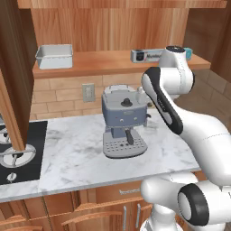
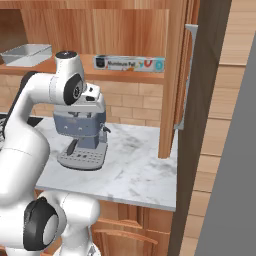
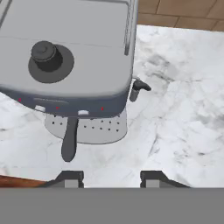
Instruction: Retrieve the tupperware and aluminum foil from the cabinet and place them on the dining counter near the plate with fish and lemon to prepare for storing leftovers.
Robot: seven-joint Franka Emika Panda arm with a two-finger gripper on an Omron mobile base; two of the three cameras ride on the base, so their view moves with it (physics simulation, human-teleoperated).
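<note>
While the cabinet (image 1: 117, 27) stands open above the worktop, we see its plank shelf carrying both task items. We take the grey espresso machine (image 1: 123, 118) as our landmark. It sits on a white-grey veined marble worktop (image 1: 76, 158), close to the brick-tiled back wall (image 1: 58, 97), which bears a socket plate (image 1: 88, 92) just left of the machine. Up and to the left of the machine, the tupperware (image 1: 54, 56) rests upright on the shelf. Up and to the right of it, the aluminum foil (image 2: 129, 63) lies lengthwise on the same shelf, well apart from the tub. Left of the machine, a black hob (image 1: 18, 151) is set into the worktop, and an open wooden cabinet door (image 1: 13, 72) hangs over it. Right of the machine, in the right base view, a second brown door (image 2: 200, 115) hangs edge-on over the worktop's end. Below the worktop run wooden cupboards with handles (image 1: 103, 207).

Our gripper (image 3: 112, 178) hangs above the marble just in front of the machine, looking down on its lid knob (image 3: 47, 56) and drip tray (image 3: 87, 129). Its fingertips (image 3: 69, 178) stand apart with nothing between them.
</note>
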